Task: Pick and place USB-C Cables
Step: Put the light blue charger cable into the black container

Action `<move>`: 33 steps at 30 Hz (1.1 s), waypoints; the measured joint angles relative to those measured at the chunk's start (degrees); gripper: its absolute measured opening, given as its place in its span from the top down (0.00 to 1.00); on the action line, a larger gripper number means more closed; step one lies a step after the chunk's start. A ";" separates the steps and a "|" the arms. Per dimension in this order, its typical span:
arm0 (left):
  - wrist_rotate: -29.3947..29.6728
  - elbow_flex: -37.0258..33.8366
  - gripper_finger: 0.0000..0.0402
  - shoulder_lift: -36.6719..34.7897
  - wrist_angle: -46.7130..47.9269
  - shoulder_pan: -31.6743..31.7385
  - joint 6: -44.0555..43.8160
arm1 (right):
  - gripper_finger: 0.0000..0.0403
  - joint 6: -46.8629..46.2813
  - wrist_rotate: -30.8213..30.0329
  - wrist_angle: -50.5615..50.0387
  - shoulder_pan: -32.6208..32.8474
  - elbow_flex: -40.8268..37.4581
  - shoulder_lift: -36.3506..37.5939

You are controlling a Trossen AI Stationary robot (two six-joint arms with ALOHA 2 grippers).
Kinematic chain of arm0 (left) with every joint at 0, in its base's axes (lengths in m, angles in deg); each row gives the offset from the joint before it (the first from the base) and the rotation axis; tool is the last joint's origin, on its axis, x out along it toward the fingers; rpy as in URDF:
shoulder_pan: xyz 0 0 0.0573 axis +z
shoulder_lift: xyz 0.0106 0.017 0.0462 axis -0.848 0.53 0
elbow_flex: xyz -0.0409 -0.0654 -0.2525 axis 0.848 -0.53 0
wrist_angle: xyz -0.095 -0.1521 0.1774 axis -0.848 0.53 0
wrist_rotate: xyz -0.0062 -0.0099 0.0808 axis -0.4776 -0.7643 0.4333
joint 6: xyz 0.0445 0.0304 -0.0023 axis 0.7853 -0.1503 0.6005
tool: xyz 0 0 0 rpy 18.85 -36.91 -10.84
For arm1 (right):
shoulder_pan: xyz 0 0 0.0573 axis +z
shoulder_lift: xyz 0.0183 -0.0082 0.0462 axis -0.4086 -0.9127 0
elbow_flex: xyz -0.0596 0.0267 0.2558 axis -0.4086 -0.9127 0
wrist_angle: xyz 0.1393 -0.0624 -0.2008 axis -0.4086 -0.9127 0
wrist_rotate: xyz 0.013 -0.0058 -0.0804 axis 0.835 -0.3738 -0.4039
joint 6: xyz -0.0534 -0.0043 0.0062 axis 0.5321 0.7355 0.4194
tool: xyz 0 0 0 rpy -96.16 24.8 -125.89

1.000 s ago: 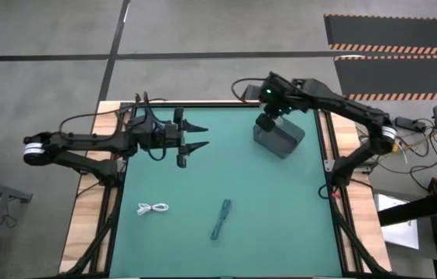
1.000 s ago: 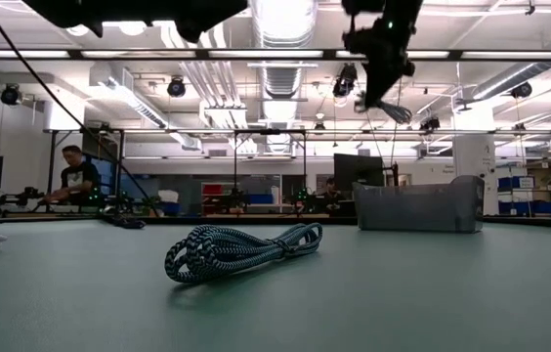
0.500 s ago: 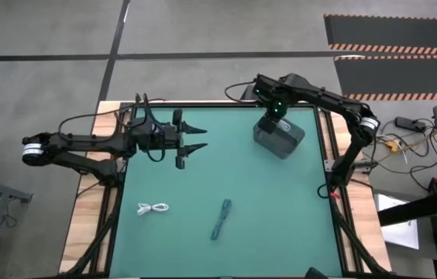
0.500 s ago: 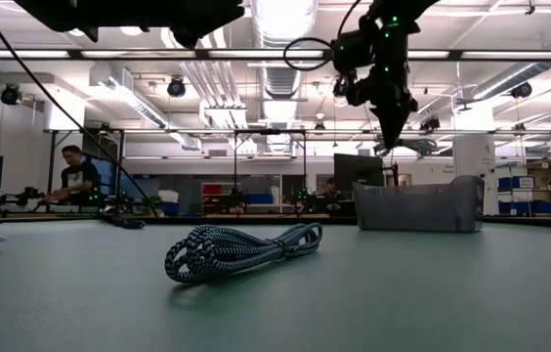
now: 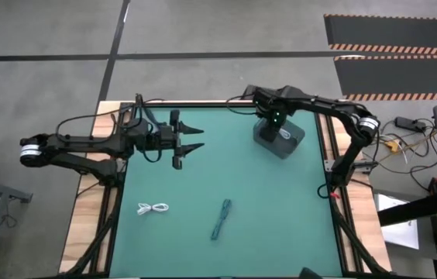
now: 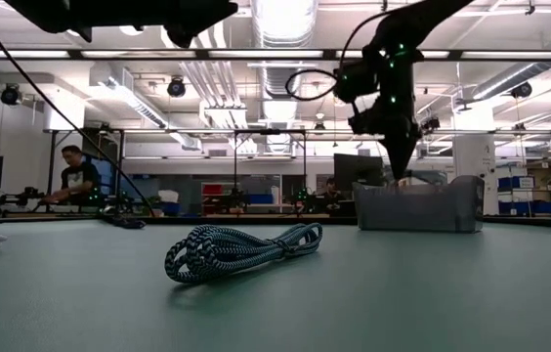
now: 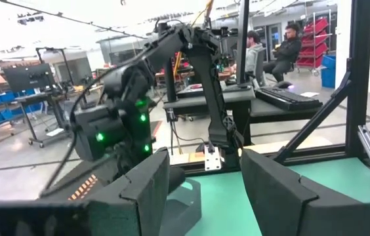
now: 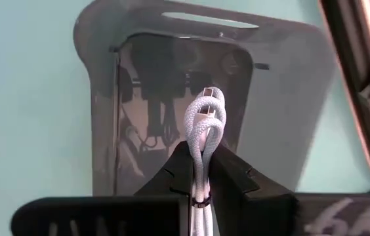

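My right gripper (image 8: 201, 154) stands over the grey bin (image 8: 106, 72) at the table's far right, shut on a white cable bundle (image 8: 205, 118). In the low view its tip (image 6: 398, 174) is at the bin's rim (image 6: 417, 188). Something dark (image 8: 152, 124) lies in the bin's bottom; I cannot tell what. A second white cable (image 5: 153, 208) and the teal cable (image 5: 220, 218) lie flat on the near part of the mat. My left gripper (image 5: 195, 138) hovers open over the far left part, pointing toward the bin. No dark blue cable shows plainly. My right gripper pinches the white cable bundle between its two fingers (image 8: 231, 174), partway along the bundle (image 8: 201, 172). The fingers come from above, pointing down, and lie along the bundle. The looped end (image 8: 205, 108) sticks out past the fingertips over the bin's opening, clear of the table.
The bin (image 5: 279, 139) sits close to the table's far right corner, by the wooden border (image 5: 327, 139) and frame posts. The mat's middle (image 5: 226, 167) holds nothing. Beyond the table a person (image 6: 78, 178) sits at a desk, and others (image 7: 273, 52) sit farther off.
My right gripper, holding the white cable, has come down from high above the bin until its tip reaches the bin's rim, moving slightly toward the table's near edge and tipping its fingers downward. The cables on the mat have stayed where they were.
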 joint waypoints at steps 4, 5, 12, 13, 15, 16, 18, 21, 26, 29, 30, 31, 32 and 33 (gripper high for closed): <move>-0.01 0.00 0.57 -0.04 0.04 0.00 -0.05 | 0.95 0.71 -0.01 3.24 0.00 -3.21 -0.42; 0.00 0.00 0.57 -0.04 0.00 0.00 -0.05 | 0.95 0.75 -0.03 4.01 -0.04 -3.76 -0.51; 0.00 0.02 0.57 -0.04 -0.03 0.00 0.13 | 0.95 1.32 -0.03 7.59 -0.37 -7.13 -0.51; -0.01 0.02 0.57 -0.04 -0.02 0.00 0.13 | 0.95 1.36 -0.03 8.27 -0.37 -7.54 -0.51; 0.00 0.02 0.57 -0.04 -0.03 0.00 0.13 | 0.95 1.60 -0.03 9.13 -0.46 -8.24 -0.51; -0.01 0.02 0.57 -0.04 -0.03 0.00 0.13 | 0.95 1.84 -0.05 9.35 -0.58 -8.55 -0.51; 0.00 0.02 0.57 -0.04 -0.03 0.00 0.13 | 0.95 1.95 -0.05 10.47 -0.74 -9.22 -0.51; -0.02 0.02 0.57 -0.04 -0.24 0.00 0.13 | 0.95 2.14 -0.10 12.27 -0.76 -10.74 -0.51; -0.02 0.02 0.57 0.06 -0.48 0.00 0.14 | 0.95 2.69 -0.16 15.14 -0.76 -12.99 -0.51; -0.01 0.00 0.57 0.12 -0.85 0.00 0.13 | 0.95 2.75 -0.20 16.27 -0.76 -13.77 -0.51; -0.02 0.00 0.57 0.21 -1.09 0.00 0.13 | 0.95 2.78 -0.20 16.62 -0.76 -14.12 -0.51; -0.01 0.00 0.57 0.24 -1.07 0.00 0.13 | 0.95 2.78 -0.20 17.02 -0.76 -14.48 -0.51; -0.02 0.00 0.57 0.24 -1.05 0.00 0.13 | 0.95 2.81 -0.22 17.45 -0.77 -14.78 -0.51; -0.02 -0.02 0.57 0.25 -1.06 0.00 0.13 | 0.95 3.02 -0.22 17.75 -0.81 -15.01 -0.51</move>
